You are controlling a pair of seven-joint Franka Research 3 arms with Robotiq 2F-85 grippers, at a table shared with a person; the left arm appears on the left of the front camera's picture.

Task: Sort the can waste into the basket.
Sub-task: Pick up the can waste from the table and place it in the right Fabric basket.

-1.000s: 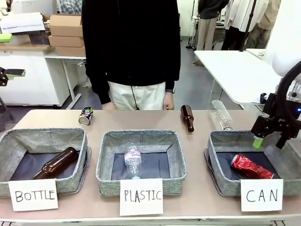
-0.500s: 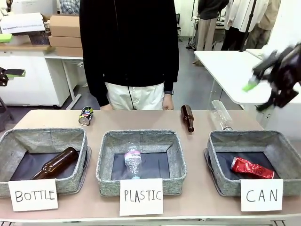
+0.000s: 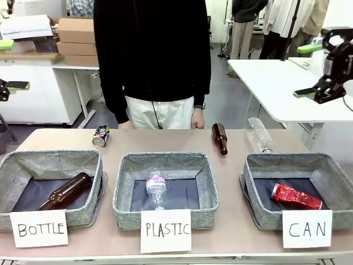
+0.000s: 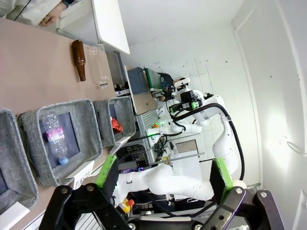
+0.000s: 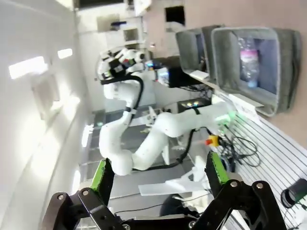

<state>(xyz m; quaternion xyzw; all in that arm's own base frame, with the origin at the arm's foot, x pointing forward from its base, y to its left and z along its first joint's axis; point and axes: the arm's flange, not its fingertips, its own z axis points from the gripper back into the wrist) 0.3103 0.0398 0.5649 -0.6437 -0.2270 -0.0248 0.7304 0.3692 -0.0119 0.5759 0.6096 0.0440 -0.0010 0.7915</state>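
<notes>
Nearest, along the front of the tabletop (image 3: 231, 238), the grey basket (image 3: 252, 187) is being marked by a white card (image 3: 307, 228) reading CAN. The red can (image 3: 296, 196) is lying on its dark floor, so that half of the sorting is being judged as done. High above that basket the right hand (image 3: 306, 71) is being held released, its green pads wide apart with nothing between them. The left hand (image 3: 11, 63) is being held equally released and empty at the opposite edge. Farther off, the black printed can (image 3: 101, 136) is lying on the bare tabletop behind the BOTTLE basket (image 3: 52, 156), near the person (image 3: 154, 55). Trouble is being expected there. A small crushed can may be nudged away if it is being closed on off-centre. A loose grip may also let it be dropped into a wrong basket while it is being carried across the whole row. This can is lying well below and well apart from both hands, on the left hand's side, diagonally across from the right hand.
</notes>
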